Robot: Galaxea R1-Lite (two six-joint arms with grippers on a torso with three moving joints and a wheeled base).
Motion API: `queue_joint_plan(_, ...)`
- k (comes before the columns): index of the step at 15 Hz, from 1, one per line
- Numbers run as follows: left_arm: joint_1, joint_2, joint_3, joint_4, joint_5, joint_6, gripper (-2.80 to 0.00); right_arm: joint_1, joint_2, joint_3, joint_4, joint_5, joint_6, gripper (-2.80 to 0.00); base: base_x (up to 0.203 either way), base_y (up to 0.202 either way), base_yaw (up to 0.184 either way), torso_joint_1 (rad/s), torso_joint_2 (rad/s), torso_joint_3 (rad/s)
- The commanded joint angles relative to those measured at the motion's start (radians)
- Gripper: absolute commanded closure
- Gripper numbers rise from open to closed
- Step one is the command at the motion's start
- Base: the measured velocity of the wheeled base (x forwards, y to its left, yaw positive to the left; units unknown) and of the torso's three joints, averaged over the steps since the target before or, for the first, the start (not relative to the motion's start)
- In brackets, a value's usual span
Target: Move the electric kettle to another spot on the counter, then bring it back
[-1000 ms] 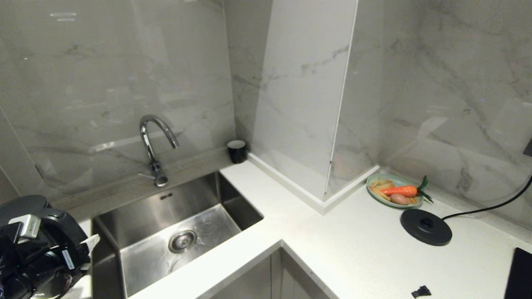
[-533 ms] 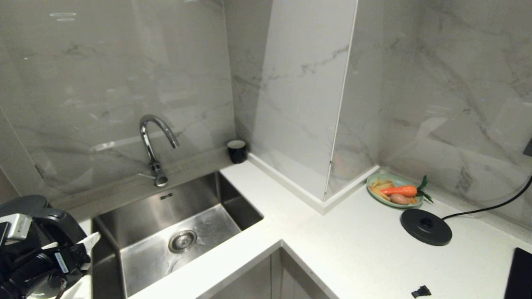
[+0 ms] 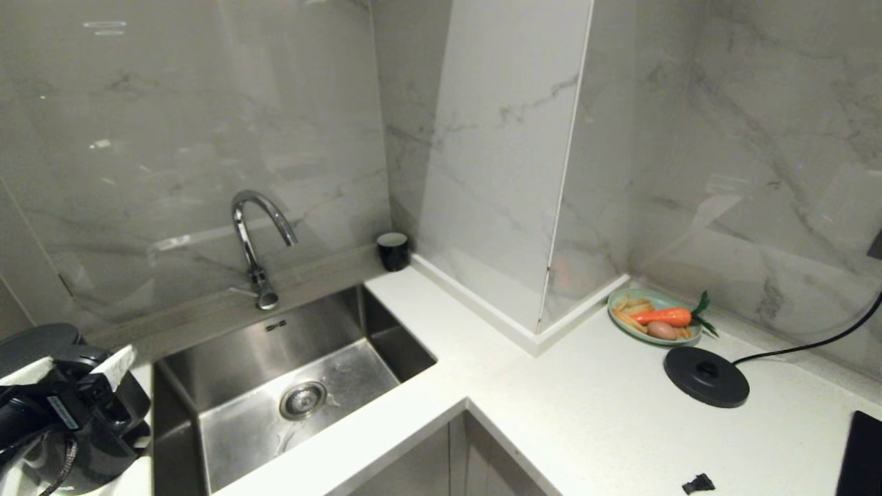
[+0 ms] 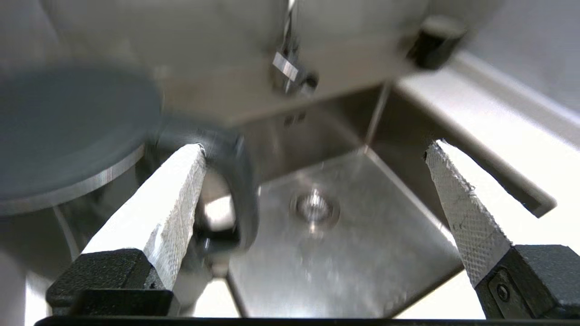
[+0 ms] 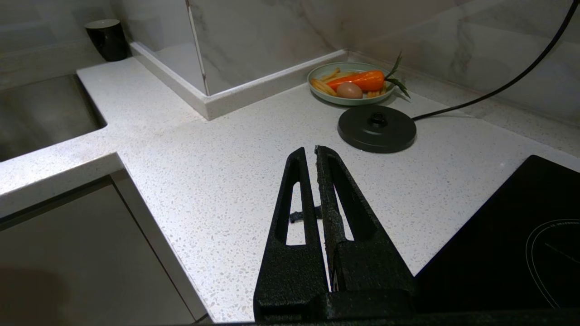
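The electric kettle (image 3: pixel 41 386) stands at the far left end of the table (image 3: pixel 551 406), on the strip left of the stainless sink (image 3: pixel 275 386). It is a dark, glossy jug with a flat round grey lid (image 4: pixel 63 131) and a big loop handle (image 4: pixel 231 181) that faces the sink. The left gripper (image 3: pixel 76 368) hovers at that handle with its jaws spread wide; one white textured finger (image 4: pixel 176 199) lies just beside the loop, the other finger (image 4: pixel 457 203) stands well apart over the sink edge, and nothing is clamped.

A chrome tap (image 3: pixel 258 234) rises behind the sink, and a small black cup (image 3: pixel 393 250) sits at the back edge where a marble pillar (image 3: pixel 496 158) juts out onto the table. Right of the pillar, near the back wall, a green plate (image 3: pixel 654 317) carries a carrot (image 3: pixel 661 316), an egg and some fries. Just in front of it lies the round black kettle base (image 3: pixel 706 375), its cord (image 3: pixel 813 342) running off to the right. A black induction hob (image 5: pixel 512 235) fills the front right corner, and a small black scrap (image 3: pixel 698 483) lies near the front edge.

The right gripper (image 5: pixel 315 156) hangs over the table in front of the base, its black jaws nearly together and empty.
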Motion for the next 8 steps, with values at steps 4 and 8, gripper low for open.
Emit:
queue_joint_plan(4, -0.094, -0.32, -0.013, 0.081, 0.0, -0.003, -2.8, 0.0, 0.0, 0.0, 0.0, 0.0, -0.001, 0.0, 0.0, 0.0, 0.0, 0.0, 0.0, 0.0)
queue_joint_plan(8, -0.154, -0.652, -0.099, 0.515, -0.002, -0.011, -2.8, 0.0, 0.0, 0.0, 0.0, 0.0, -0.001, 0.0, 0.0, 0.0, 0.0, 0.0, 0.0, 0.0)
